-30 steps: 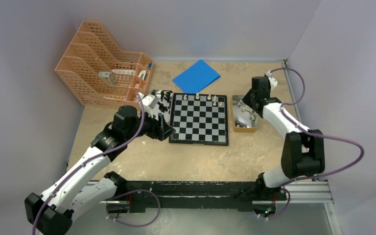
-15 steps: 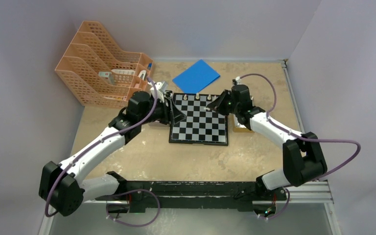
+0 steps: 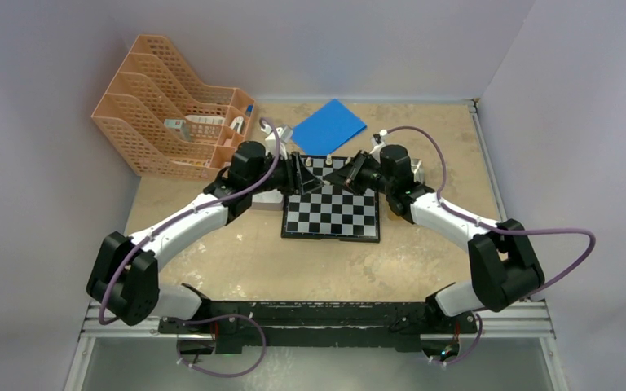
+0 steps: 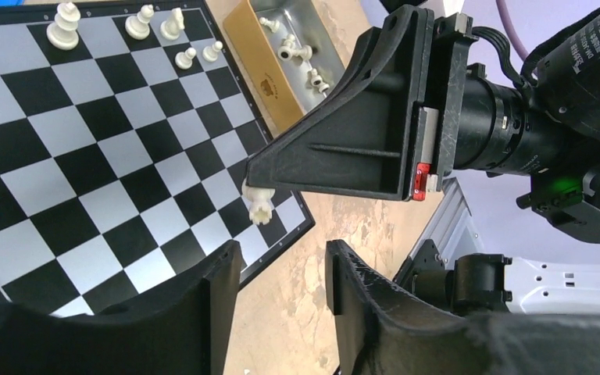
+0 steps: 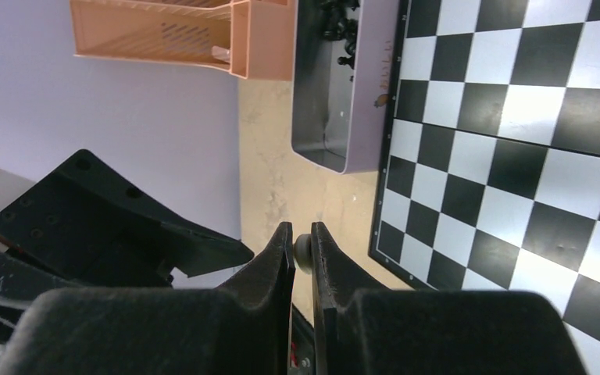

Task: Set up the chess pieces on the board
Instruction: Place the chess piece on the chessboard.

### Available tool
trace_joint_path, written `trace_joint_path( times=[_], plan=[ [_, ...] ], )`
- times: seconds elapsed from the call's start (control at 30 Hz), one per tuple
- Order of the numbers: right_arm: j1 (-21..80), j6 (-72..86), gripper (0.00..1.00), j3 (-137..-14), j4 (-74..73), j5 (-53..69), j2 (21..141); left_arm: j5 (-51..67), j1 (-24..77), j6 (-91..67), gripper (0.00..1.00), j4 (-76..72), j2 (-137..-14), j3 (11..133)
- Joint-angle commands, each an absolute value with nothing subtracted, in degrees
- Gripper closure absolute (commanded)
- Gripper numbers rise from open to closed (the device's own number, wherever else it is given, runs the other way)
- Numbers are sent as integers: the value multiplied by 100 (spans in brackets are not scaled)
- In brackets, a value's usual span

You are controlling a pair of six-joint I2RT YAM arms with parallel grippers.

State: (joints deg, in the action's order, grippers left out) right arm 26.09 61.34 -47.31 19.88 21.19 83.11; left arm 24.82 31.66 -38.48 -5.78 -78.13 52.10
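One small cream-white chess piece (image 4: 259, 205) is pinched in the right hand (image 5: 303, 242) above the far half of the black-and-white checked board (image 3: 332, 213); the left hand (image 4: 281, 258) hovers there too, part open and empty. A handover seems the step in hand: next, close the left hand on it, then open the right.

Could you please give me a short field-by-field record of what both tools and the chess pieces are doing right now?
right tool: shut on a white piece, held over the board
left tool: open, nothing between its fingers, facing the right tool
on board: several white pieces along the far edge, other squares bare
beside board: gold tin holding loose pale pieces
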Motion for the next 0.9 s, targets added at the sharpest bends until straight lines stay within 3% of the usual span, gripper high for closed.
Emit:
trace_joint_path(
  times=[0.0,0.3,0.47,0.77,0.87],
  plan=[
    [2638,6325,95,-4716,2537,2444,8130,2491,3181,-3830,59,-1082,-7895,5527],
    [2641,6534,96,-4590,2812,2575,8191,2296,3190,-3674,61,-1058,-8164,5643],
    [2638,6546,95,-4597,2804,2576,8191,2283,3187,-3597,70,-1072,-8200,5652],
    [2637,6581,96,-4605,2851,2584,8235,2394,3190,-3586,71,-1083,-8338,5667],
    [2644,6591,96,-4604,2865,2584,8242,2421,3187,-3578,78,-1105,-8369,5684]
  ],
)
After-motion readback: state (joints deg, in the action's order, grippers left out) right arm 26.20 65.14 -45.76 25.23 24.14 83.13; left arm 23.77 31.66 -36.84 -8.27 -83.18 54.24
